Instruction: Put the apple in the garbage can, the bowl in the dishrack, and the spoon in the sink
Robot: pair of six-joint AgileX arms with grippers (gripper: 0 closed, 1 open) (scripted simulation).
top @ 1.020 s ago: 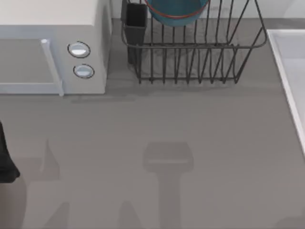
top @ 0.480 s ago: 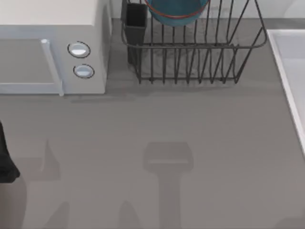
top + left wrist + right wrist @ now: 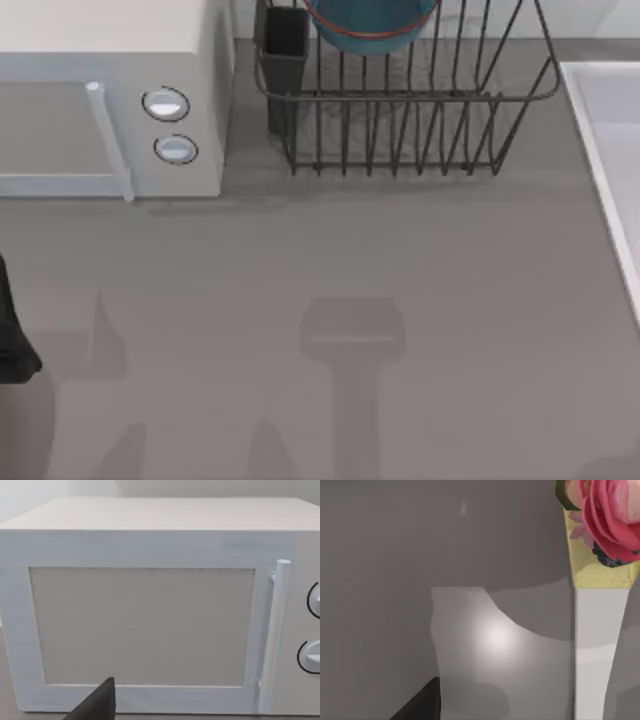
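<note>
The deep-blue bowl (image 3: pixel 370 22) with its reddish rim rests inside the black wire dishrack (image 3: pixel 400 130) at the back middle of the table. Along the right side runs the pale sink (image 3: pixel 598 150), of which the rim and part of the basin show. The apple, the spoon and the garbage can are out of view. My left arm (image 3: pixel 12 340) is a black shape at the table's left edge. A dark part of my left gripper (image 3: pixel 100 705) faces the microwave door. A dark part of my right gripper (image 3: pixel 420 705) hangs over a grey surface.
A white microwave (image 3: pixel 110 60) with two round knobs stands at the back left, its door (image 3: pixel 145 625) close in front of the left wrist. A dark utensil cup (image 3: pixel 285 42) sits at the rack's left corner. Near the right wrist stands a vase (image 3: pixel 600 630) with pink flowers (image 3: pixel 612 515).
</note>
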